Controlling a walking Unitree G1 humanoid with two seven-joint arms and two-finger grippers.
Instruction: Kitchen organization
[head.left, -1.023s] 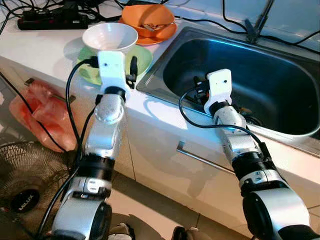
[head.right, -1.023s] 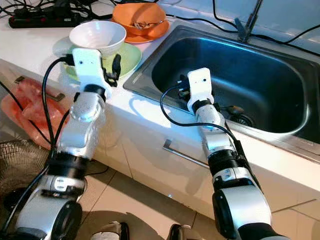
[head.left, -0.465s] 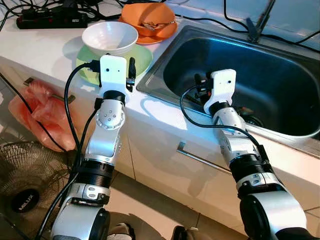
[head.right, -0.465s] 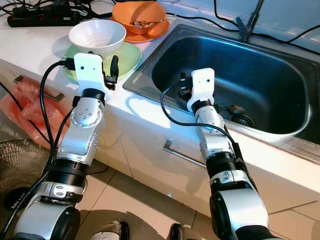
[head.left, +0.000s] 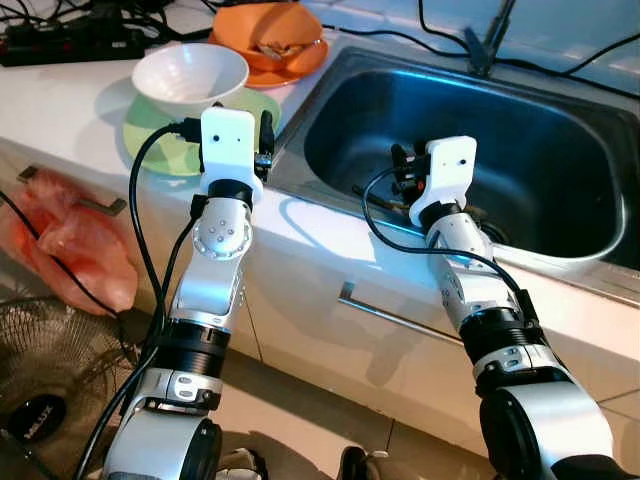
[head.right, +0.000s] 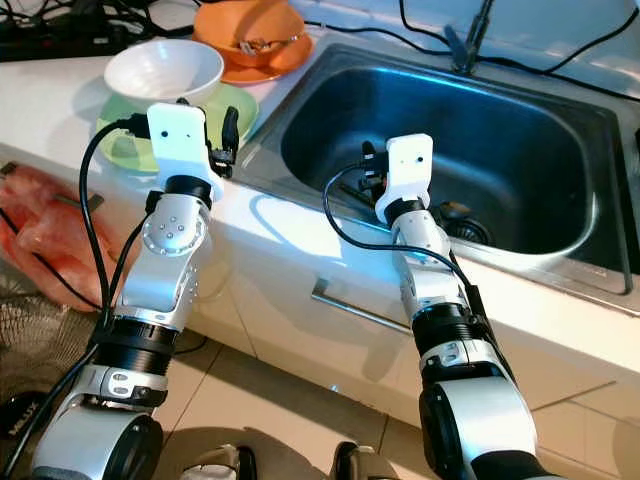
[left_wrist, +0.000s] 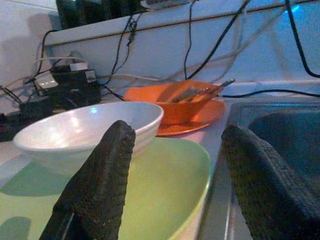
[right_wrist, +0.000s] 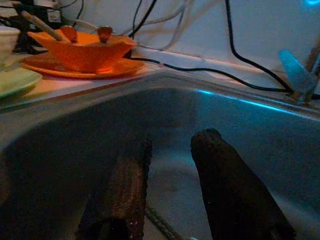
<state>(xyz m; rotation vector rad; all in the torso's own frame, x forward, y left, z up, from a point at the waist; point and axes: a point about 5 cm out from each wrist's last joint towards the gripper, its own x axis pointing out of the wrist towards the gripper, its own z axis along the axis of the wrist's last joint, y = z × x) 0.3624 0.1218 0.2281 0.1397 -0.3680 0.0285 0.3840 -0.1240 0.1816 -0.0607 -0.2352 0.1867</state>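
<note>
Left tool (left_wrist: 172, 190), fingers apart and empty, has drawn slightly back from the green plate (head.left: 160, 140) bearing the white bowl (head.left: 188, 77) on the surface (head.left: 60, 95); no grasp has begun. Right tool (right_wrist: 170, 195), fingers apart, hangs inside the sink (head.left: 560, 150).

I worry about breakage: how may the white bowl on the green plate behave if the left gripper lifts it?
The white bowl looks rigid and glossy, so probably slippery and breakable. Sitting loose on the green plate, it may slide when the left gripper nudges it.
</note>
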